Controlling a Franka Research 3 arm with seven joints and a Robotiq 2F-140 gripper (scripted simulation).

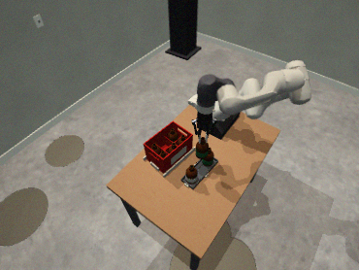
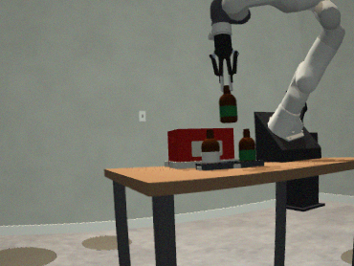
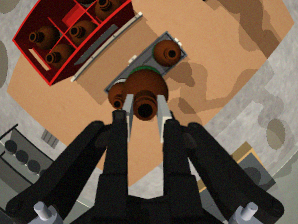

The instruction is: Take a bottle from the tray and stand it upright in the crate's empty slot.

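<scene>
Hanging high above the tray (image 2: pixel 230 165), the green-labelled bottle (image 2: pixel 228 107) is pinched by its neck in the nearly closed fingers (image 2: pixel 225 88). Carrying it level to the crate (image 1: pixel 168 146) should keep it upright; the empty slot's place I cannot tell

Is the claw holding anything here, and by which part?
Yes: the claw is shut on a brown green-labelled bottle, gripping it by the neck, lifted clear above the tray.

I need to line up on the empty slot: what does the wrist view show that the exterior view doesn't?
Only the wrist view looks down into the red crate: bottle tops fill its cells except the middle one of the row farther from the tray. Only the exterior view shows the green-labelled bottle hanging upright, well above the tray and crate. Both show the gripper shut on that bottle's neck.
</scene>
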